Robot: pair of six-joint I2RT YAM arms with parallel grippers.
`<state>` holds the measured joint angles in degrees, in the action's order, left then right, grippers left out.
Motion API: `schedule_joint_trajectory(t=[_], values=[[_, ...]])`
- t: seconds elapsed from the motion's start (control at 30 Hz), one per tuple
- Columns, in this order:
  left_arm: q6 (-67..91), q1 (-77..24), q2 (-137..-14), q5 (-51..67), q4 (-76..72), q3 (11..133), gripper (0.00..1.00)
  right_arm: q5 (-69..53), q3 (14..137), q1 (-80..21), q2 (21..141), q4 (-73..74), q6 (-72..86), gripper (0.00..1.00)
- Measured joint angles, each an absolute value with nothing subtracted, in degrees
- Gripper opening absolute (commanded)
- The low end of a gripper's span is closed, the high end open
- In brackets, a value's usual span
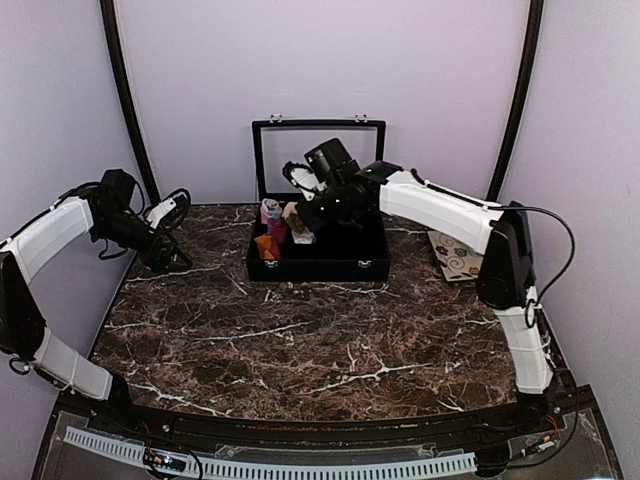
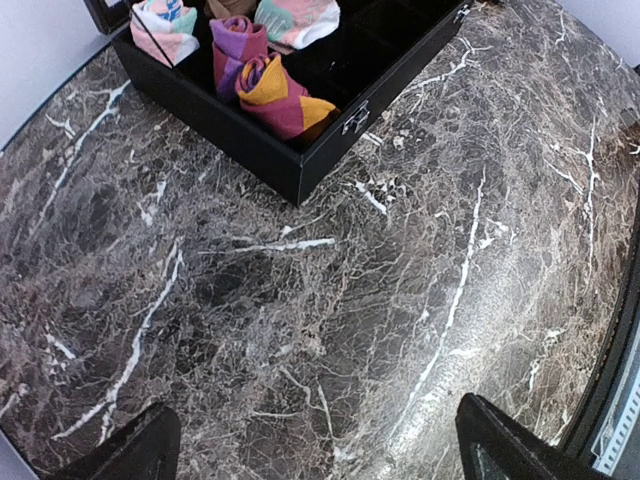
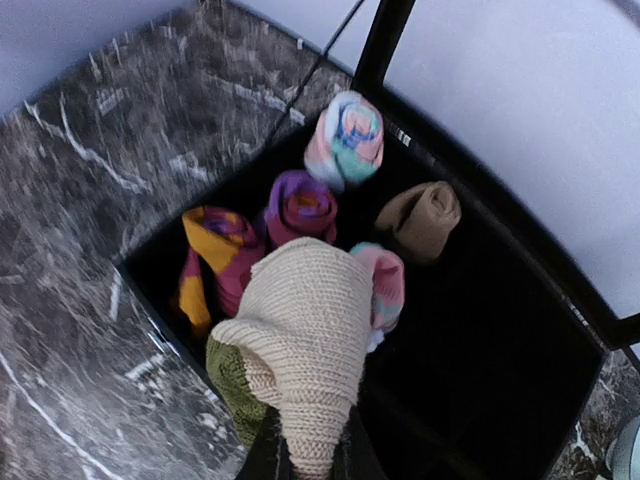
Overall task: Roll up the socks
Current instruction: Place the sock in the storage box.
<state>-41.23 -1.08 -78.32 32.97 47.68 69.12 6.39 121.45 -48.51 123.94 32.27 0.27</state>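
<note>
My right gripper [image 3: 310, 462] is shut on a cream-tan knitted sock with an olive toe [image 3: 305, 330], which it holds bunched above the left part of the open black box [image 3: 480, 350]. From above, the right gripper [image 1: 305, 215] reaches into the black box [image 1: 320, 268] at the back middle of the table. A pink, mint and blue rolled sock [image 3: 345, 140] stands in the box's far corner. Another pink and mint roll [image 3: 385, 285] sits just behind the held sock. My left gripper [image 2: 320, 455] hangs open over bare marble, left of the box, the left gripper [image 1: 172, 258] holding nothing.
The box also holds a purple-magenta roll [image 3: 300, 205], an orange-magenta bundle [image 3: 215, 260] and a tan roll [image 3: 420, 220]. Its glass lid [image 1: 318, 155] stands upright behind. A patterned cream item [image 1: 455, 255] lies at the right table edge. Dark marble table [image 1: 300, 340] spreads in front.
</note>
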Motion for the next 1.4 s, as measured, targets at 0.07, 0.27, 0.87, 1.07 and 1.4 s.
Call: schedule_joint_trajectory(t=[0.07,0.27,0.87,1.07,1.4], values=[[-40.8,0.3,-79.9,34.1,46.9,68.2,0.99,7.8,128.6,-48.5,131.2,38.6,-2.5,0.00],[-39.2,0.4,-79.2,36.5,43.3,64.3,0.99,9.5,133.6,-49.0,139.7,48.0,-7.9,0.00],[-37.8,0.4,-78.3,37.5,39.1,59.4,0.99,13.4,137.8,-49.0,145.5,47.7,-16.6,0.00],[-37.2,0.4,-79.5,37.5,38.2,59.4,0.99,13.4,138.3,-49.0,146.2,46.6,-19.2,0.00],[-37.0,0.4,-79.9,37.0,37.4,59.4,0.99,13.9,138.3,-49.1,147.7,42.2,-22.6,0.26]])
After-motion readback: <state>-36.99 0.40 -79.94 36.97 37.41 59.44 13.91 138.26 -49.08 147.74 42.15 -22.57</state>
